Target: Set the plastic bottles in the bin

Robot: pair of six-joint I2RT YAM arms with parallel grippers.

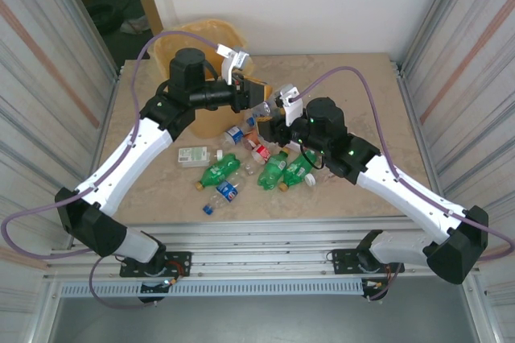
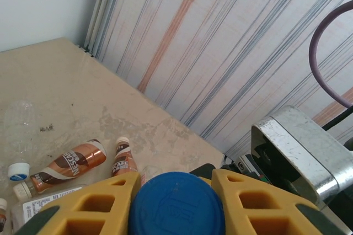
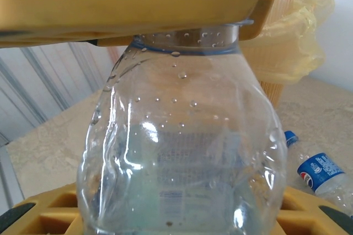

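Observation:
A clear bottle [image 1: 260, 111] with a blue cap [image 2: 176, 204] hangs between both grippers above the table's middle. My left gripper [image 1: 251, 101] is shut on its cap and neck; in the left wrist view the yellow fingers [image 2: 94, 204] press either side of the cap. My right gripper [image 1: 271, 122] is shut on the bottle's wet body [image 3: 182, 152], with the left gripper's fingers [image 3: 127, 3] across the top of that view. The yellow-orange bin [image 1: 211, 37] with its bag liner [image 3: 295, 36] stands at the back left. Green bottles [image 1: 219, 171], blue-labelled ones [image 1: 225, 192] and a red-white one [image 1: 259, 151] lie below the grippers.
Two brown-labelled bottles [image 2: 69, 163] and a crushed clear one [image 2: 22, 124] lie on the table under the left wrist. A flat white-labelled bottle [image 1: 193, 155] lies left of the pile. Another blue-labelled bottle [image 3: 322, 171] lies by the bin's foot. Striped walls [image 1: 48, 61] close both sides.

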